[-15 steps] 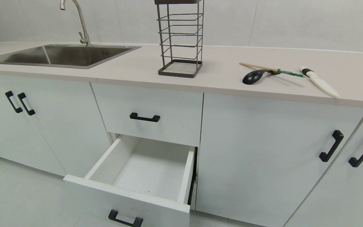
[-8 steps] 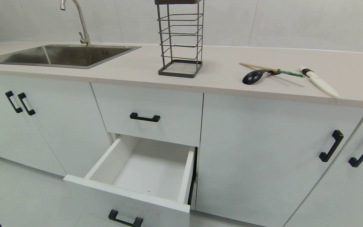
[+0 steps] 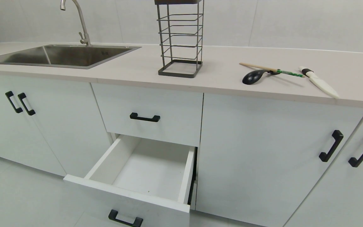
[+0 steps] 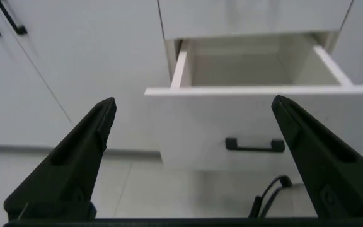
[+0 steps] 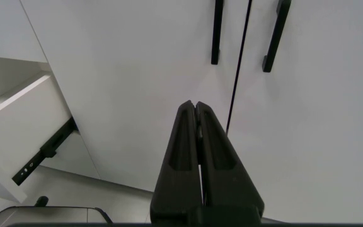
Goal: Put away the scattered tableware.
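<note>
Sink [image 3: 58, 55] at 9 o'clock end of counter [image 3: 225, 80], wire rack [image 3: 180, 37] at 12, open drawer [image 3: 128, 194] at rack's 6 o'clock, black spoon [image 3: 252, 77], wooden stick [image 3: 258, 66] and white knife [image 3: 321, 84] lying close together at rack's 3 o'clock; left gripper [image 4: 193, 101] spread wide facing drawer front, right gripper [image 5: 196, 104] pressed together facing cabinet doors [image 5: 137, 50].

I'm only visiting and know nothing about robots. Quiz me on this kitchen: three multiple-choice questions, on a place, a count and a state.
1. Where is the black spoon? A in the sink; B on the pale countertop; C in a drawer.
2. How many white drawers are pulled out? A none; B one; C two.
3. The left arm's black tool is: A open; B shut; C holding a spoon.
Answers: B, it lies beside the white knife; B, only the lower drawer is out; A, its fingers stand apart.
</note>
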Tool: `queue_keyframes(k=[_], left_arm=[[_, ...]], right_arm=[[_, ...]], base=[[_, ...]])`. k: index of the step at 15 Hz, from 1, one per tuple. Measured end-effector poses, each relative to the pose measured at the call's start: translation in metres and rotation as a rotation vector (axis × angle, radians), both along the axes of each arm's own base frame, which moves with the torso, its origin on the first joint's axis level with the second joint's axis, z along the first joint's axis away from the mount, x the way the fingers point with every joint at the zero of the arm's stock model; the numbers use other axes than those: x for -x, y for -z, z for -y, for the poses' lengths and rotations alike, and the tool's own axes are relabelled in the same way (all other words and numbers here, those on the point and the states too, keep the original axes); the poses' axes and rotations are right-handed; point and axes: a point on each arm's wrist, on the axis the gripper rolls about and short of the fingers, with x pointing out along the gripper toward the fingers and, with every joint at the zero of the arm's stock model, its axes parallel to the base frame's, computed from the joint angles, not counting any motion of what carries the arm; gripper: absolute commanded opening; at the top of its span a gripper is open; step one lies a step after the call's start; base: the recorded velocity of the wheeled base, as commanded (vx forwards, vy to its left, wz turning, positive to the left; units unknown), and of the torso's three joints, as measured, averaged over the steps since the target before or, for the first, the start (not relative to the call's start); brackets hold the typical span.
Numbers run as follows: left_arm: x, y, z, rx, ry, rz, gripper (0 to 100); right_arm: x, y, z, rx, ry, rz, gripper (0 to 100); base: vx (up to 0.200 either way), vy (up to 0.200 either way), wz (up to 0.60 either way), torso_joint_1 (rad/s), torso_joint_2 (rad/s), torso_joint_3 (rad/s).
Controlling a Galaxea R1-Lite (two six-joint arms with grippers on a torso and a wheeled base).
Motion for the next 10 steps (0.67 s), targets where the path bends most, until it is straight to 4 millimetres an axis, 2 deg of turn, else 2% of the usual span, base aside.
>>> queue_keyframes(k=[3,10], left_arm=[[0.0001,0.0015,-0.0013,0.032,-0.06,-0.011,100],[0.0055,0.0032,-0.0027,0.058,-0.03,0.053,100]], right_arm=[[0.0,0.0,0.0,0.0,0.0,0.0,0],[0.0,0.0,0.0,0.0,0.0,0.0,0]], base=[[0.0,0.0,0.0,0.0,0.0,0.0],[0.0,0.0,0.0,0.0,0.0,0.0]])
